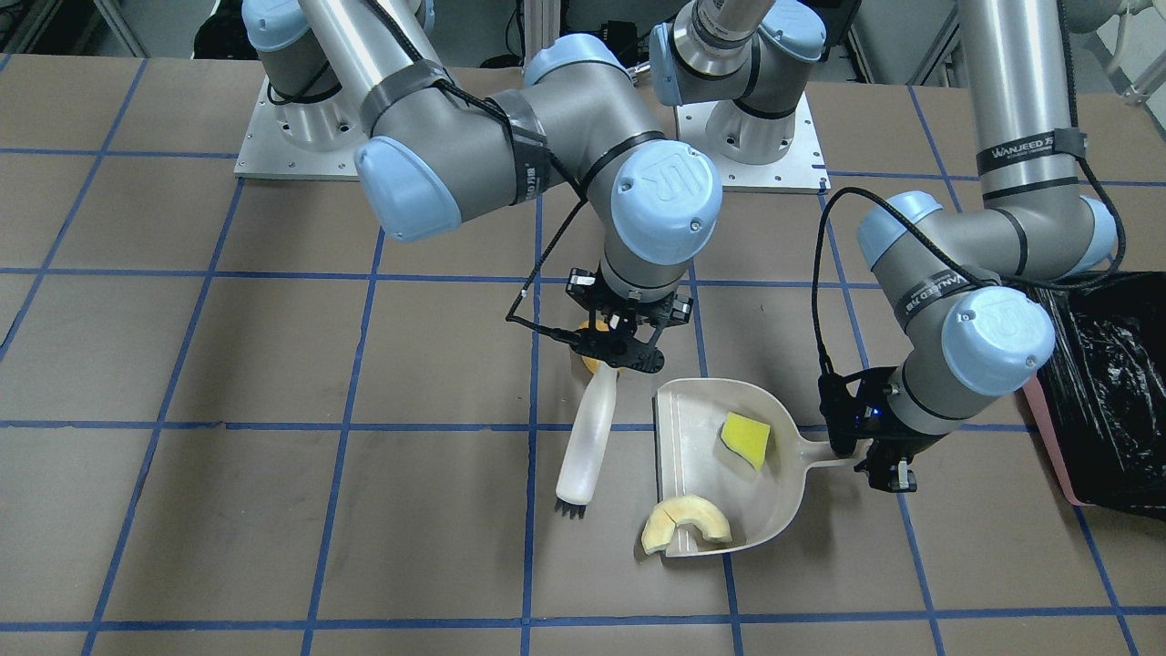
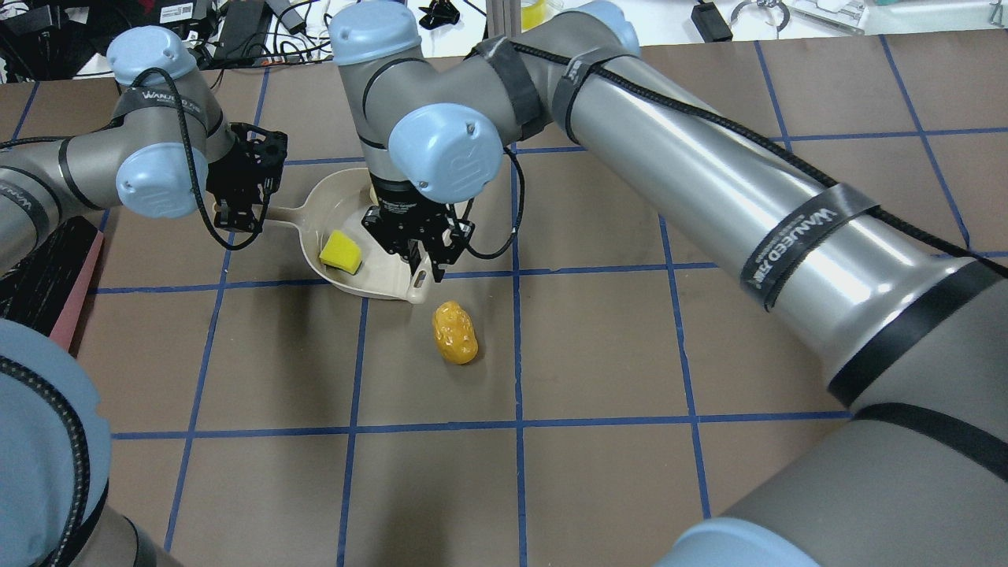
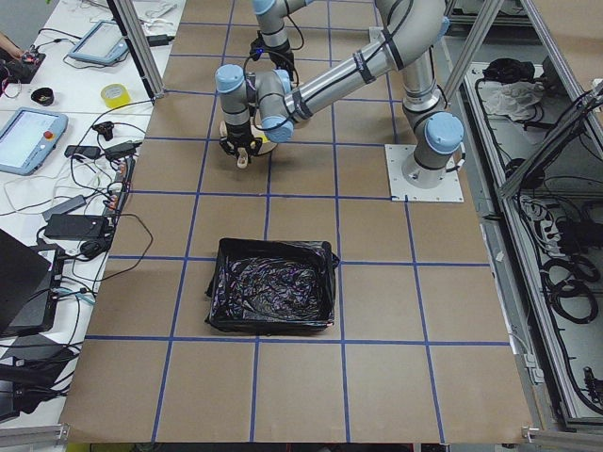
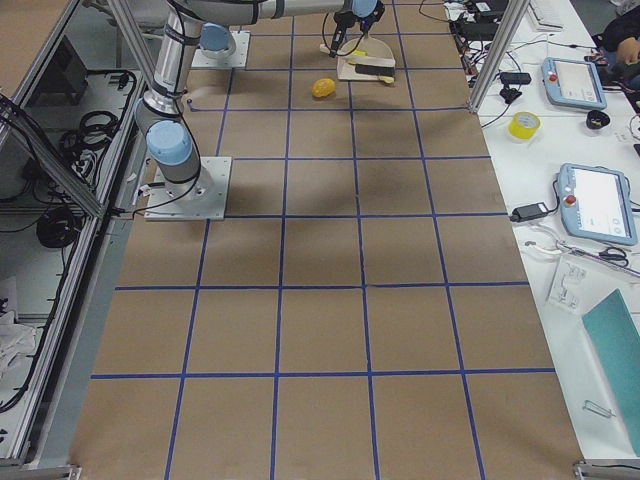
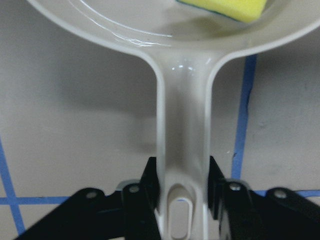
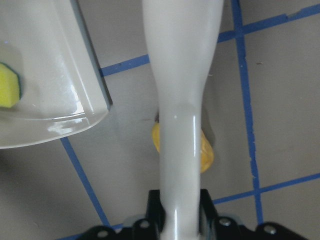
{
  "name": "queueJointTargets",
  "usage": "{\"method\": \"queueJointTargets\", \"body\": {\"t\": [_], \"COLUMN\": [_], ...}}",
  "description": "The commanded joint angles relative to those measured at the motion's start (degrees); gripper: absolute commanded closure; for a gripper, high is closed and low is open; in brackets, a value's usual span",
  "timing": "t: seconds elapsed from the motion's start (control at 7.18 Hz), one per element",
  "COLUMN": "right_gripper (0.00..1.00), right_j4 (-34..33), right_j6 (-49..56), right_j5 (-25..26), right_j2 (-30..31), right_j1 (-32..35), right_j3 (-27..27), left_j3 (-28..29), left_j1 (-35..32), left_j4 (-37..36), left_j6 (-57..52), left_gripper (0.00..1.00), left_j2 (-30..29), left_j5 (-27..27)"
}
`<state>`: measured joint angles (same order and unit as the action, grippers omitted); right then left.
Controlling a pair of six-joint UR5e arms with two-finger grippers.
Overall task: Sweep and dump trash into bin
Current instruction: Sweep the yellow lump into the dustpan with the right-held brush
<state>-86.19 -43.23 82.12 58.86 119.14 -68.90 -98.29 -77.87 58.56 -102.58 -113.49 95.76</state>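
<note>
Now the left gripper (image 5: 182,175) is clamped on the handle of the dustpan (image 1: 701,474); the yellow wedge (image 1: 745,439) lies inside it and the cream rind (image 1: 685,524) at its open edge. The right gripper (image 6: 180,197) grips the brush (image 1: 588,428). The golden lump (image 2: 456,332) lies on the table near the brush, and the bin (image 1: 1111,383) stands at the robot's left.

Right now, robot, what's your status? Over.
Left gripper jaws shut on dustpan handle, right gripper jaws on brush. Yellow wedge in dustpan, rind on lip, golden lump loose on table. Bin path looks open.

A brown tabletop (image 4: 320,330) gridded with blue tape (image 4: 320,289) sits beside a white bench (image 4: 560,140) holding tablets (image 4: 597,205).
</note>
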Motion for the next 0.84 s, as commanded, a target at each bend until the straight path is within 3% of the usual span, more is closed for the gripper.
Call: {"method": "queueJointTargets", "body": {"t": [0.0,0.28,0.7], "right_gripper": [1.00,1.00,1.00], "right_j4": [6.64,1.24,-10.35], "right_j6": [4.71,4.30,1.77], "right_j5": [0.58,0.15,-1.00], "right_j2": [4.66,8.97,15.57], "right_j1": [-1.80,-1.80,-0.76], "right_j3": [-3.76,-14.19,-29.85], "left_j3": [-6.45,-14.00,-18.50], "left_j1": [2.36,3.60,3.60], "left_j4": [0.06,-0.81,-0.37], "left_j6": [-2.61,-2.01,-1.22], "left_gripper": [0.94,0.94,0.92], "left_j2": [5.01,9.93,13.90], "left_j5": [0.13,-0.14,-0.14]}}
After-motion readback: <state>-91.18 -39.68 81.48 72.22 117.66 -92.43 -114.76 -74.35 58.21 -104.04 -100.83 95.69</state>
